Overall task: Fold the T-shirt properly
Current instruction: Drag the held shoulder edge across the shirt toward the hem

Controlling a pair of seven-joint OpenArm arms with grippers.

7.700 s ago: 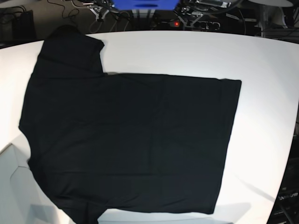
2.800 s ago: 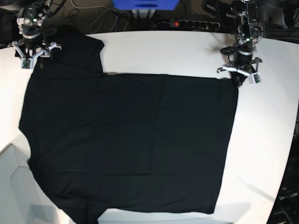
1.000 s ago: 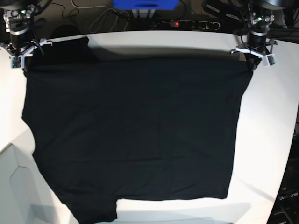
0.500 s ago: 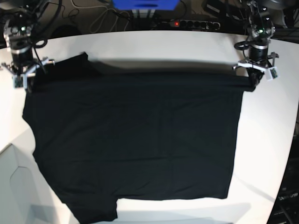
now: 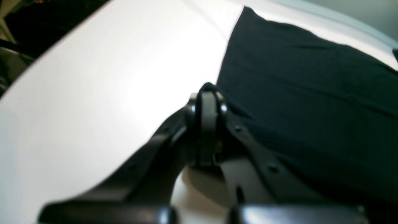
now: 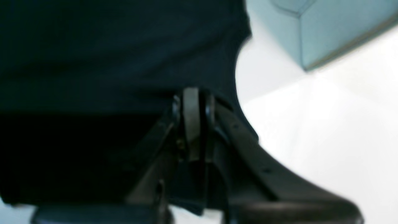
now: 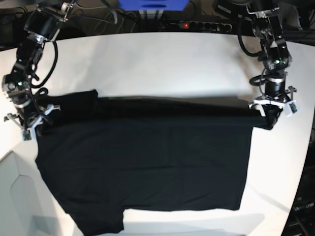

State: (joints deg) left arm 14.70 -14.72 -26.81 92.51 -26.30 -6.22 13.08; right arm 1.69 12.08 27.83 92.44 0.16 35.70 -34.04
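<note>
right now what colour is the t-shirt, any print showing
Plain black T-shirt, no print visible; the base view shows it best.

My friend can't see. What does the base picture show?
A black T-shirt lies on a white table, its far edge lifted by two robot arms. The left gripper and right gripper each pinch a corner.

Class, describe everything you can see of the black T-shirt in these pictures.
The T-shirt is plain black, soft-looking cloth, lying spread on the white table. Its far edge is lifted and folded toward the near side, with a shadow beneath it. The left gripper is shut on one far corner, the right gripper on the other, beside a short sleeve. A second sleeve lies at the near edge. No print or label shows.
</note>
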